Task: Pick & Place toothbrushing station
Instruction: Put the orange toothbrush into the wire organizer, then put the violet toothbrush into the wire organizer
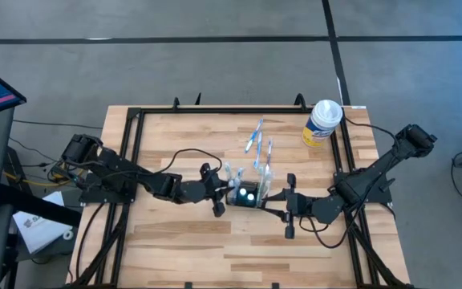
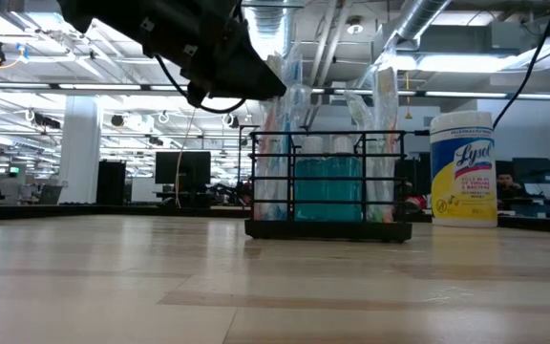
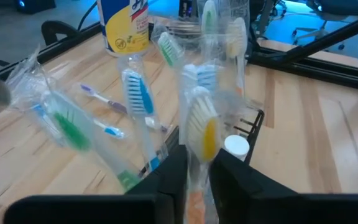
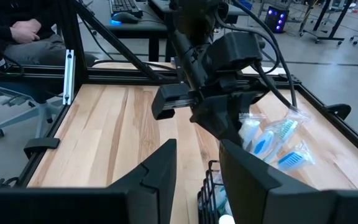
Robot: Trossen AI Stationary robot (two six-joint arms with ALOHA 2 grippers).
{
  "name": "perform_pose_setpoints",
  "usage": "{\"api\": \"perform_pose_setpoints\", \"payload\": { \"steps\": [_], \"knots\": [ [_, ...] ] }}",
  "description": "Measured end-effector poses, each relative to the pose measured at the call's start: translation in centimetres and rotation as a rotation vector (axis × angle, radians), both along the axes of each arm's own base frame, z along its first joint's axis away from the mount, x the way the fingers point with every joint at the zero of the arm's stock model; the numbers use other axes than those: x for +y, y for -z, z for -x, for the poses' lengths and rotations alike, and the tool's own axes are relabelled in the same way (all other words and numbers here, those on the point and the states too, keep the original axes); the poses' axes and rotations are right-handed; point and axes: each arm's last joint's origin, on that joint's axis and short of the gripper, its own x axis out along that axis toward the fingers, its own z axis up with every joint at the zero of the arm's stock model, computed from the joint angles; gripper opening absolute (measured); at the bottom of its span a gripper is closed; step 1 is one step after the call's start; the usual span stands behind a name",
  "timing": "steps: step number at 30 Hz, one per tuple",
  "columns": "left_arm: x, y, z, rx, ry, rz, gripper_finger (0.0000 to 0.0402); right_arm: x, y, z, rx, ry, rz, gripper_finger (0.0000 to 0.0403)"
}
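Note:
The toothbrushing station (image 1: 247,195) is a small black wire rack (image 2: 327,191) standing on the table's middle. It holds two teal bottles and several wrapped toothbrushes that stand upright. My left gripper (image 1: 221,191) is at the rack's left end and is shut on a wrapped toothbrush with a yellow-orange head (image 3: 201,130). My right gripper (image 1: 285,202) is open just right of the rack. Its fingers (image 4: 160,171) stand above the rack's right end (image 4: 210,186). They do not touch it. My left gripper pinches the wrapped toothbrush between its two fingers (image 3: 178,171), on the clear wrapper just below the head (image 3: 196,177). The fingers come from the table's left, slanting down, as the low view (image 2: 242,76) shows. The toothbrush stands upright with its lower end in the rack.
A white-and-yellow wipes canister (image 1: 323,122) stands at the far right corner. Three loose wrapped toothbrushes (image 1: 255,138) lie beyond the rack. A black frame rail (image 1: 135,160) runs around the wooden tabletop. A seated person (image 4: 17,31) shows beyond the table.

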Motion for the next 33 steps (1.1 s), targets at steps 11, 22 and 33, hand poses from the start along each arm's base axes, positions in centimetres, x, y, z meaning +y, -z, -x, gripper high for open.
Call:
{"api": "perform_pose_setpoints", "payload": {
  "steps": [11, 22, 33],
  "knots": [
    [0.0, 0.0, 0.0, -0.002, 0.0, 0.0, 0.0116, 0.0, 0.2, 0.1, 0.017, 0.0, 0.012, 0.0111],
    [0.0, -2.4, 0.9, -0.066, 0.02, -0.011, 0.0156, -0.1, 0.3, 0.1, 0.023, 0.005, 0.001, 0.0111],
    [0.1, -3.6, 1.4, -0.099, 0.044, -0.006, 0.0152, -1.5, 0.9, -0.4, 0.082, 0.061, 0.035, 0.0111]
  ]
}}
